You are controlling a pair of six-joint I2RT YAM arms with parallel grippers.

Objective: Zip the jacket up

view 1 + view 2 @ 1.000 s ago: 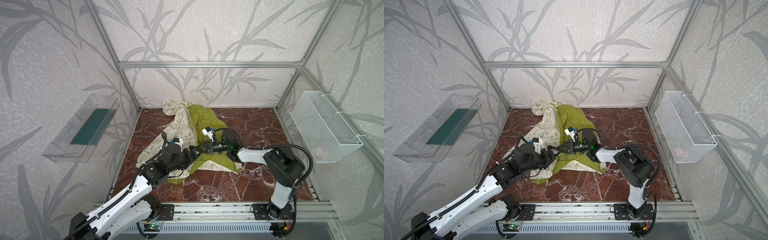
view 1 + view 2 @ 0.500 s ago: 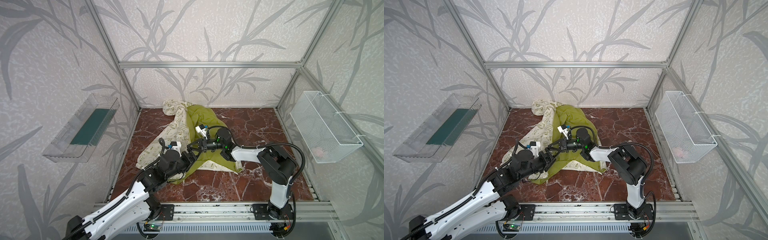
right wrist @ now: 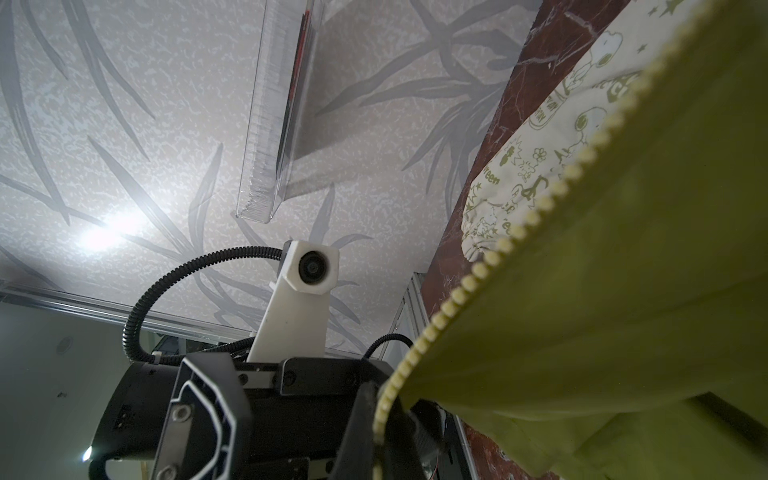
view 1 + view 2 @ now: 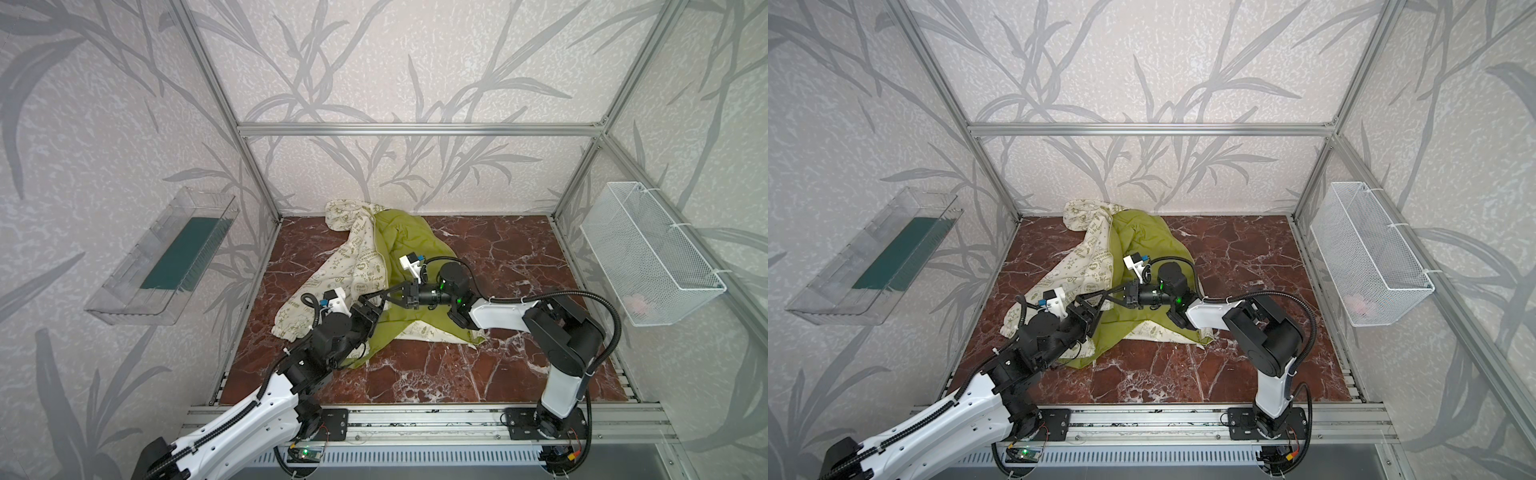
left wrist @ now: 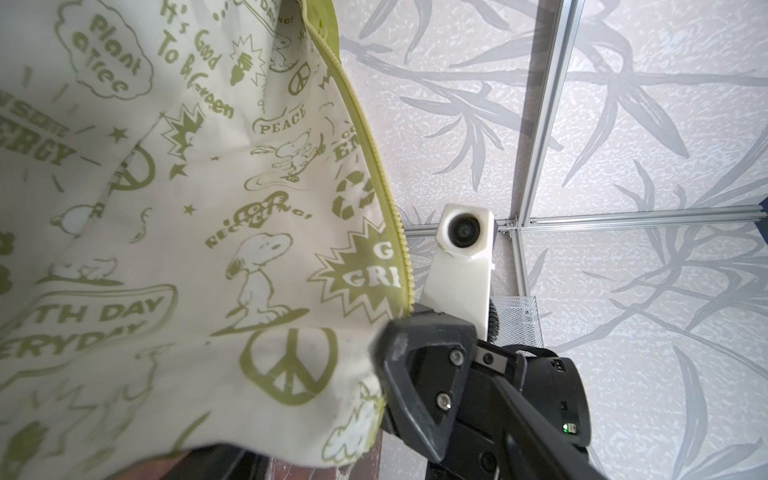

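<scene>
1. The jacket (image 4: 399,241) is bunched on the marble worktop (image 4: 498,257), left of centre and toward the back wall. The lime lining is mostly facing up and the front is wide open.
2. What just changed: over the last second the right gripper (image 4: 382,296) has barely moved and kept hold of its pinched bit of hem. Meanwhile the left arm backed off toward its base. The two now sit tip to tip, just beside each other.
3. Right gripper is clamped on the jacket right where the zipper edge (image 5: 374,166) runs out. Left gripper (image 3: 282,370) stands wide with the toothed edge running down between its open fingers. Nothing is pinched there as far as I can see.
4. My read: this looks like a handover or regrip at the zipper's end. The two halves aren't joined, so actual zipping hasn't started.
5. Readable print: "Plant a Tree", "It's Good To Be Green", "PEACE", "RECYCLING!", plus cut-off "…TH DAY …ERYDAY" and "…ERGY". There are Snoopy-style dog cartoons too. No brand tag that I can spot.
</scene>
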